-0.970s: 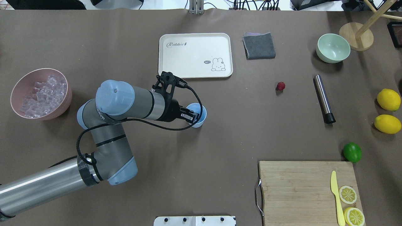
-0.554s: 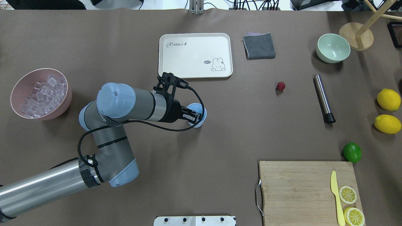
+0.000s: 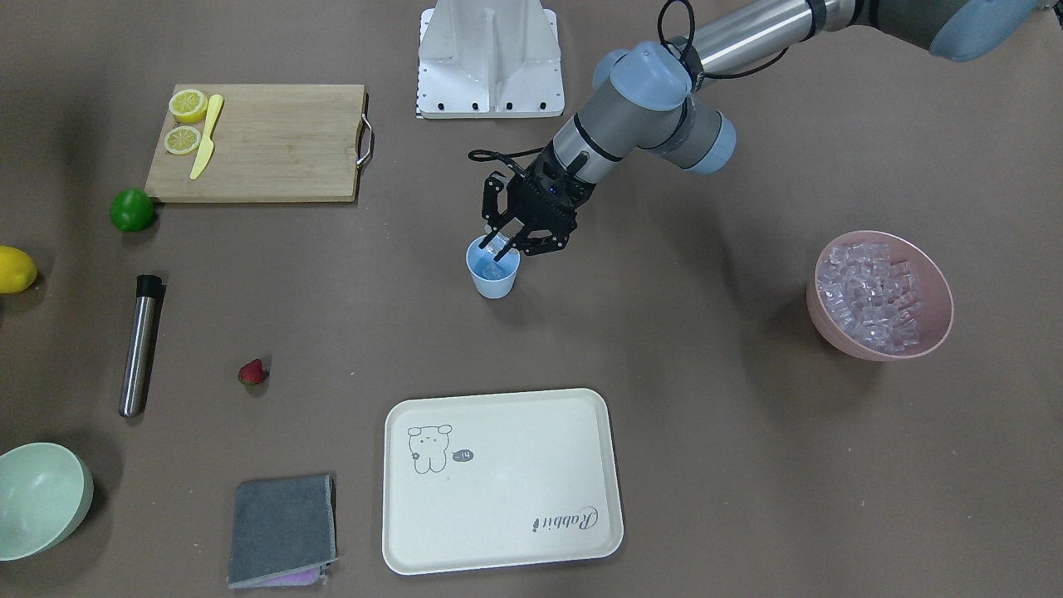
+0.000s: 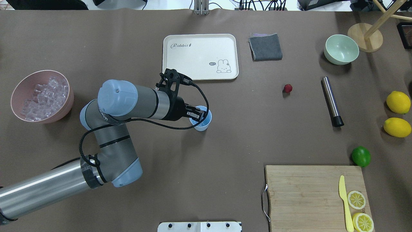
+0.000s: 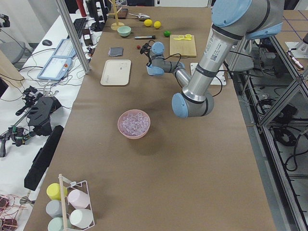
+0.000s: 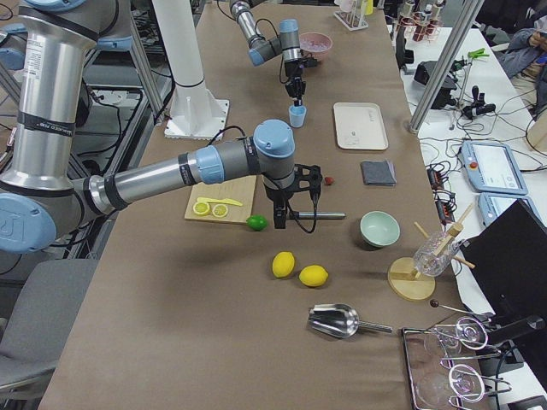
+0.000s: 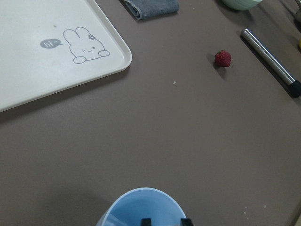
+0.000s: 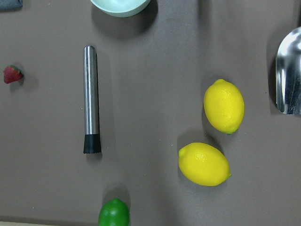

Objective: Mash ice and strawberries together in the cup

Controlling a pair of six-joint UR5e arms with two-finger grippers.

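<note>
The light blue cup [image 3: 493,282] [image 4: 202,125] stands upright mid-table. My left gripper [image 3: 501,243] [image 4: 197,115] hangs just over its rim, shut on a small clear ice cube [image 3: 494,241]. In the left wrist view the fingertips [image 7: 146,221] sit close together above the cup's mouth [image 7: 141,207]. Another pale cube seems to lie inside the cup. More ice [image 3: 872,291] fills the pink bowl [image 4: 19,87]. The strawberry [image 4: 287,88] [image 7: 223,58] [image 8: 12,74] lies alone on the table. My right gripper [image 6: 278,224] shows clearly only in the exterior right view, over the steel rod; I cannot tell its state.
A steel rod with a black tip [image 4: 332,101] lies right of the strawberry. A cream tray [image 4: 199,74], grey cloth [image 4: 265,46] and pale green bowl [image 4: 341,49] sit along the far side. A lime [image 4: 360,156], two lemons [image 4: 398,102] and a cutting board [image 4: 305,193] are at the right.
My left gripper has stayed nearly still above the cup. The cup and the strawberry have stayed in place.
</note>
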